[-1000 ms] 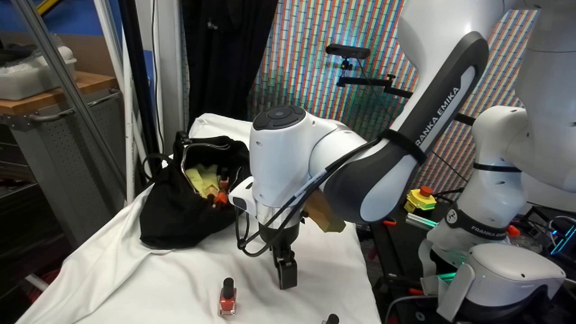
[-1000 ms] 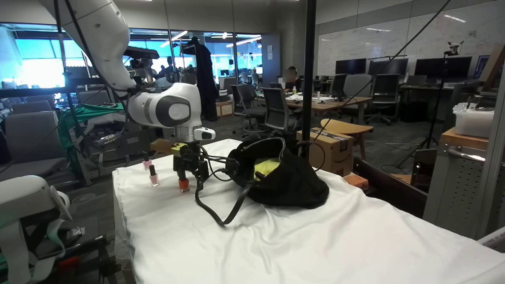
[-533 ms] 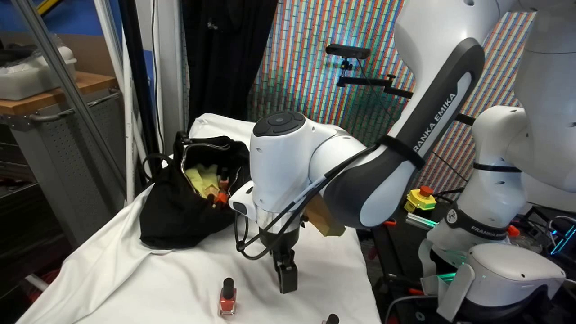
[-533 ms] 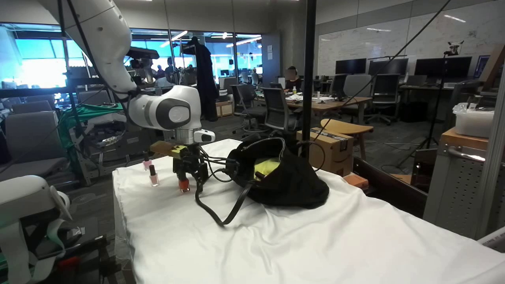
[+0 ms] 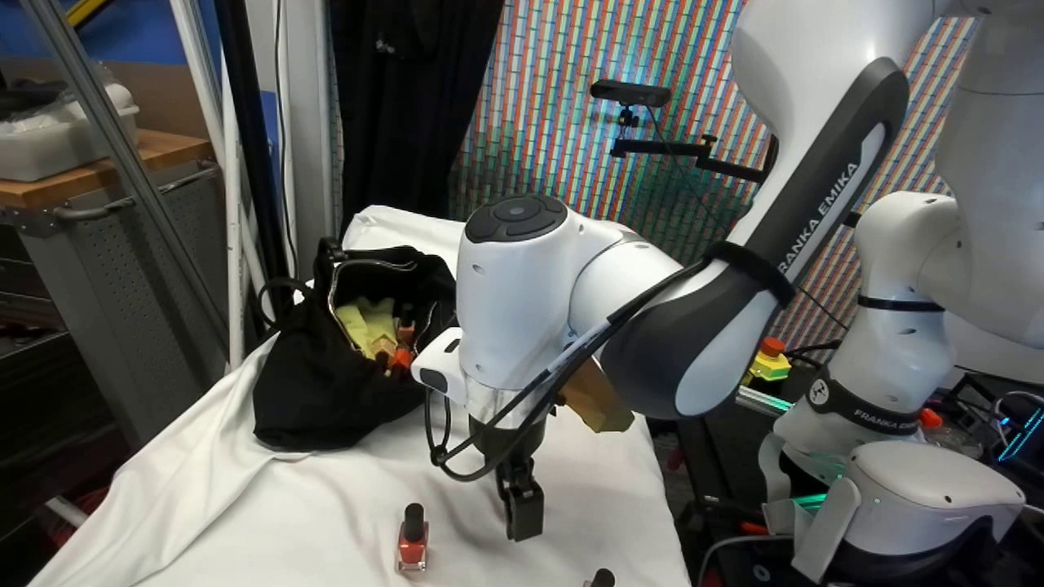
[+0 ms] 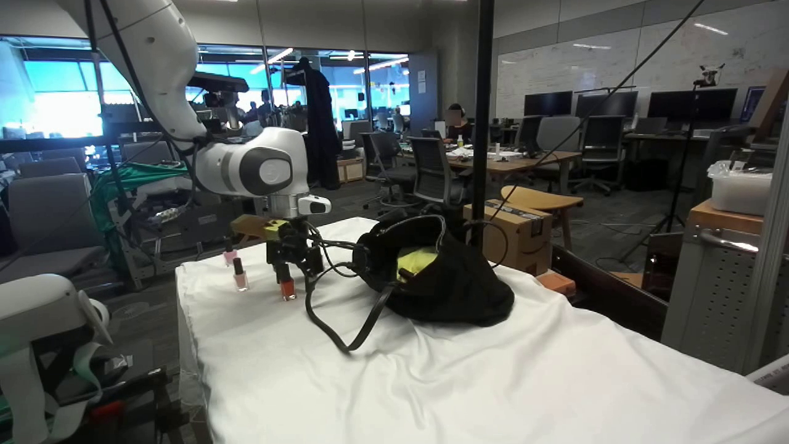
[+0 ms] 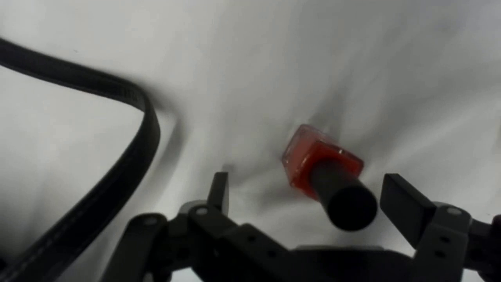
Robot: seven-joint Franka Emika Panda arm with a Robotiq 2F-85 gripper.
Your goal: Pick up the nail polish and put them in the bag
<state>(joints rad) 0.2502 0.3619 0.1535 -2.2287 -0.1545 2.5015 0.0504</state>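
Standing upright near wide-spread gripper [image 7: 307, 196]: red nail polish [image 7: 327, 172] (black-capped)

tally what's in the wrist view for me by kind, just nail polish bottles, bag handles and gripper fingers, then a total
Red nail polish bottle with a black cap: 1
Black bag handle, only partly in the picture: 1
Gripper fingers, spread apart: 2
Total: 4
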